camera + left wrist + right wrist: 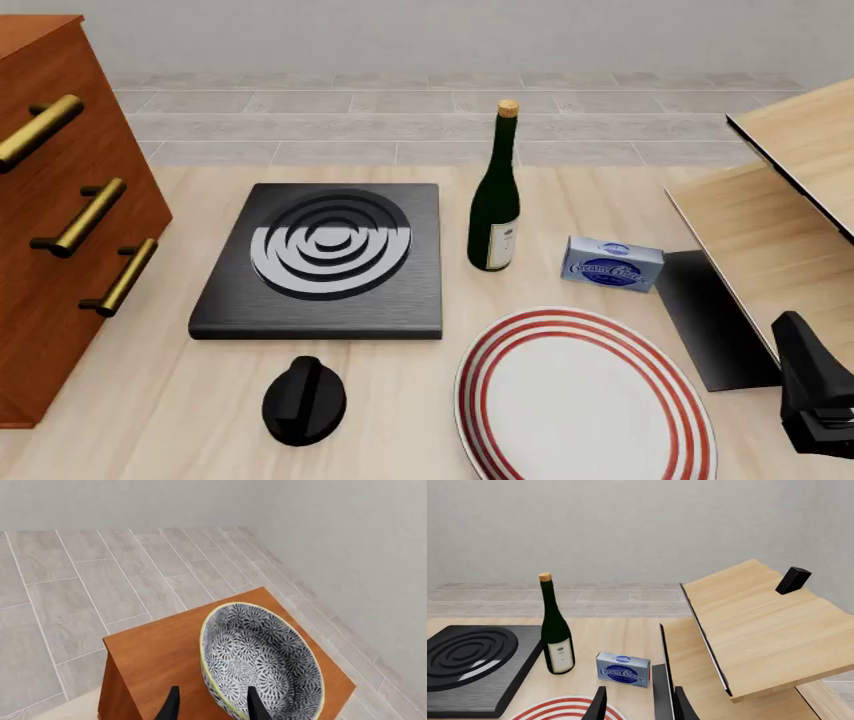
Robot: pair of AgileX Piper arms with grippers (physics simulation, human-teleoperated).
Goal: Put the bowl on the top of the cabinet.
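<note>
Bowl [261, 662]: on cabinet [160, 655], tilted, rim between left pincer [210, 705] fingers (grip apparently narrow).
Risk: release may tip it off the edge.

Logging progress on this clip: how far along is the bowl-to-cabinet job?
Nearly done. In the left wrist view the bowl already sits over the cabinet top, tilted, with the left claw fingers straddling its near rim; whether they grip cannot be told. Left: let go, if still holding, and withdraw. The right claw hangs open near the light-wood boards, unused.

Plain grey wall [640, 530], grey tiled floor [80, 590], pale wood table [160, 400]
</note>
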